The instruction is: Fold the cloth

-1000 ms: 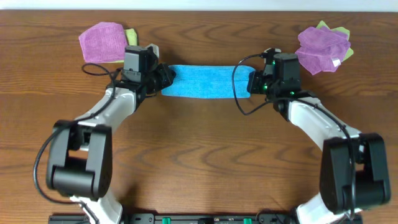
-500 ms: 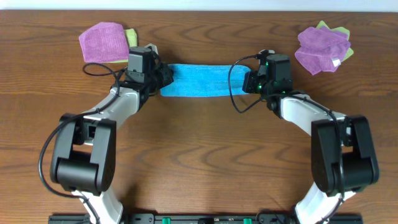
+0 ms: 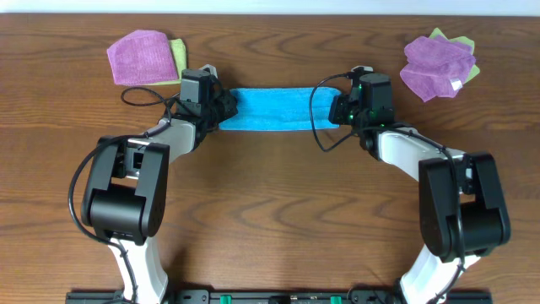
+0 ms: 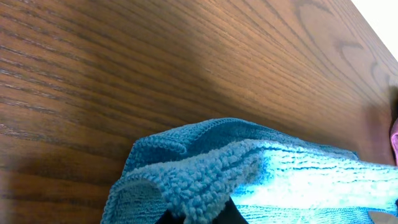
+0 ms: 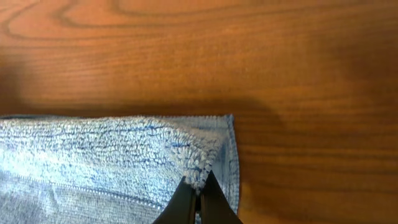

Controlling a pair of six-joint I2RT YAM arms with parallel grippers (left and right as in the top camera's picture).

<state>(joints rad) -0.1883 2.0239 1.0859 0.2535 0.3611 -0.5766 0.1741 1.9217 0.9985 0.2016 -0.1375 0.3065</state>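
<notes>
the cloth (image 3: 274,111) is lying as a long narrow band on the far side of the counter (image 3: 270,203), its long axis running left to right between the two arms. the left tool (image 3: 221,110) is pinching the band's left end with its jaws fully closed. in the left wrist view the blue pile is bunching up where the fingertips meet, and the rest of the cloth is stretching away to the right. the right tool (image 3: 342,111) is gripping the right end the same way, jaws closed tight on a small pucker of fabric just inside the hemmed corner, with the band running off to its left. each tool is therefore sitting at one short end, facing the other along the cloth's length, and neither arm is nearer the middle. the next fold is probably turning on that axis, with one end travelling along the band toward the other to halve its length. the purple cloths (image 3: 139,57) and the light green ones (image 3: 178,52) beneath them are lying well apart from it, at the far corners.
</notes>
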